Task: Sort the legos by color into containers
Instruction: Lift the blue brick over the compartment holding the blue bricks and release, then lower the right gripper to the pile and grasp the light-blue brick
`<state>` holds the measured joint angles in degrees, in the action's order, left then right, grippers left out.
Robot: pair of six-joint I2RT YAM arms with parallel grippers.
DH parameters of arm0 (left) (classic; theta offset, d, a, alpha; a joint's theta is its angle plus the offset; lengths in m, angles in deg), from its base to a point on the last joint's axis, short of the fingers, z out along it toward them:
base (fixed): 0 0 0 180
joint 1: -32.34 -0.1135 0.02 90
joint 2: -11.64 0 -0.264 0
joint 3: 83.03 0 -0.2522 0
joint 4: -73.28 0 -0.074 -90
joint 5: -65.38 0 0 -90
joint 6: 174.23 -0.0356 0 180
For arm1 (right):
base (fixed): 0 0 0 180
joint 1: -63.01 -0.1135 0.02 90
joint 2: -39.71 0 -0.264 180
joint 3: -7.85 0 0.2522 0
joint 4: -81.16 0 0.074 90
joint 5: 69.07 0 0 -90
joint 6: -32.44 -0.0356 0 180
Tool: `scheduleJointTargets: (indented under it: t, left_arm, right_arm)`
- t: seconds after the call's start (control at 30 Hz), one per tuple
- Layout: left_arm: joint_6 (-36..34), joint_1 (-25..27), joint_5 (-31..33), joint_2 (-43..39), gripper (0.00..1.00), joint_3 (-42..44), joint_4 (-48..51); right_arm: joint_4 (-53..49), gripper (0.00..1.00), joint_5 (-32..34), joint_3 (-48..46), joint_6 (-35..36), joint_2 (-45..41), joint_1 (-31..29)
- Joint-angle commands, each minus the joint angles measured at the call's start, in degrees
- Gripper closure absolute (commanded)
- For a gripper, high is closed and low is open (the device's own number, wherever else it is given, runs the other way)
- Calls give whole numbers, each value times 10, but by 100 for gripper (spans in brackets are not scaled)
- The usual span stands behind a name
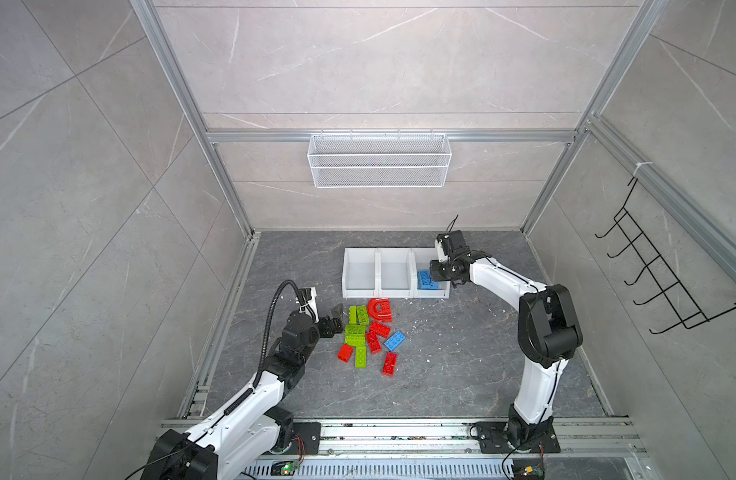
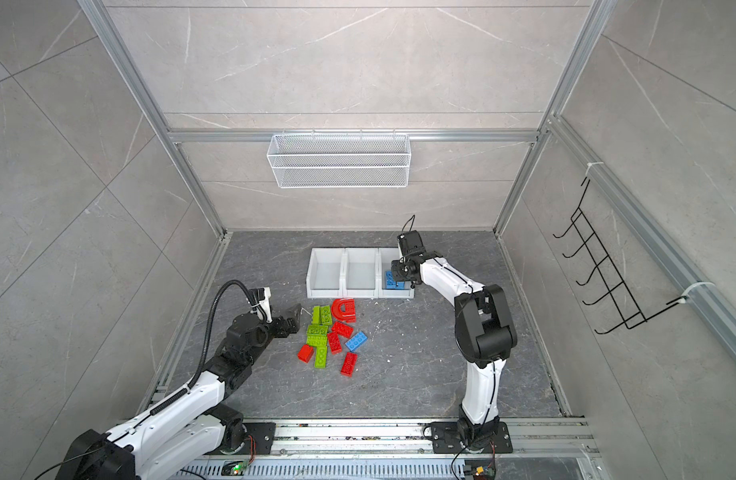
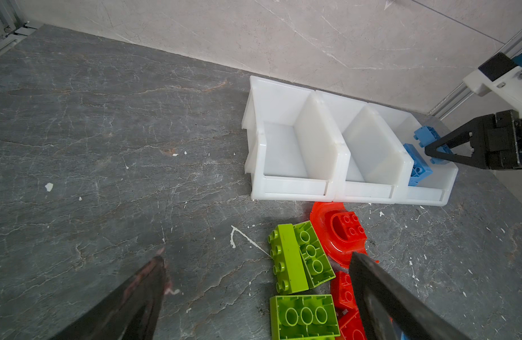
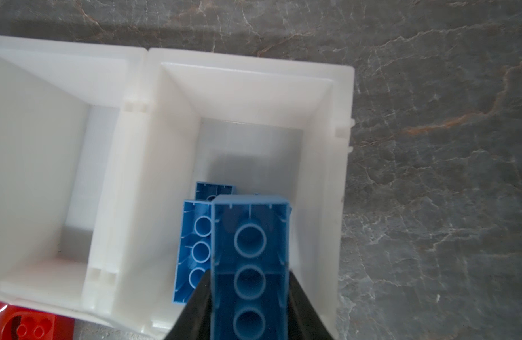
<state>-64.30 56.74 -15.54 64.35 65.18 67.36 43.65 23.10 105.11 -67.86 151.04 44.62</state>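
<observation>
Now right arm [image 1: 540,320], elbow bent: right gripper [image 1: 433,272] over rightmost bin [image 4: 323,164], pinching blue brick [image 4: 250,265]; left gripper [image 1: 339,318] low beside green bricks [image 1: 357,316], jaws spread.

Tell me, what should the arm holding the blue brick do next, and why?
Probably open the right gripper and let the blue brick drop. Its jaws are shut on the brick, which hangs over the rightmost bin, and that bin already holds other blue bricks, so the colour matches and nothing seems to be left but the release.
</observation>
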Motion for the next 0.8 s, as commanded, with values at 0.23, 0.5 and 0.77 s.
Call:
scheduleJointTargets:
  t: [0.23, 0.5, 0.77]
  left_arm:
    - [-6, -1, 9, 0, 1, -6, -22]
    - [-5, -1, 8, -3, 1, -5, -21]
    - [-5, -1, 8, -9, 1, -4, -20]
  right_arm:
    - [-6, 44, -2, 14, -2, -27, 2]
    - [-10, 39, -33, -53, -6, -151, -25]
    - [-19, 35, -41, -201, -41, -252, -187]
